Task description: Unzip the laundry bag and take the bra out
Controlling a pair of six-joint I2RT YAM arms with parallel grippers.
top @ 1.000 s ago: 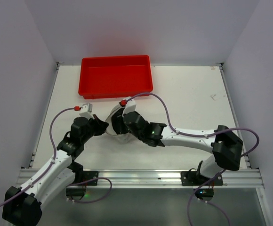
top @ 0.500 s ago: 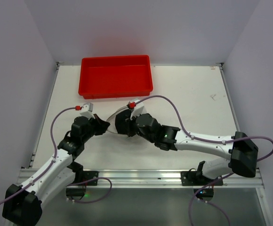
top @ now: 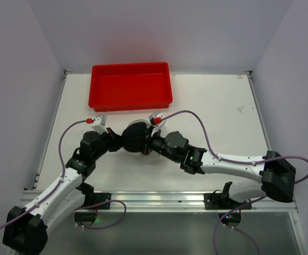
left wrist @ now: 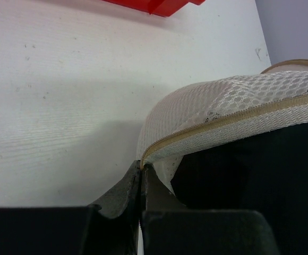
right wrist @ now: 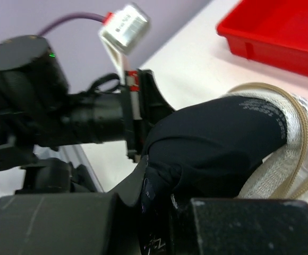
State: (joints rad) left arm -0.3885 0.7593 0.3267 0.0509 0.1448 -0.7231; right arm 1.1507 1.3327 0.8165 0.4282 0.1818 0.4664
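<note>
Laundry bag (left wrist: 225, 101) lies mid-frame in the top view, on the table (top: 217, 106) between the two grippers, mostly hidden under them.

Left gripper (left wrist: 142, 178), lower centre of its wrist view: fingers pinched tight together on the bag's edge at the end of the zipper (left wrist: 223, 121), anchoring it.

Right gripper (right wrist: 156, 199), bottom of its wrist view: clamped on the bra (right wrist: 212, 138), with black fabric bunched between its fingers. The bra bulges out over the bag's beige zipper rim, which curls round it on the right.

Progress, as a judgement: the zipper looks open and the mouth gapes, so unzipping looks done. Removal is partway, as the bra is partly out of the opening but some of it is still inside the bag. Left to do: pull it clear and set it down apart.

Red tray (top: 130, 85) is at upper centre, well apart from the bag.

Versus a second ago: white mesh showed between the grippers, and now a dark round mass (top: 134, 135) shows there. The right arm has stretched out flatter, with its elbow further right. The left arm has barely shifted.
</note>
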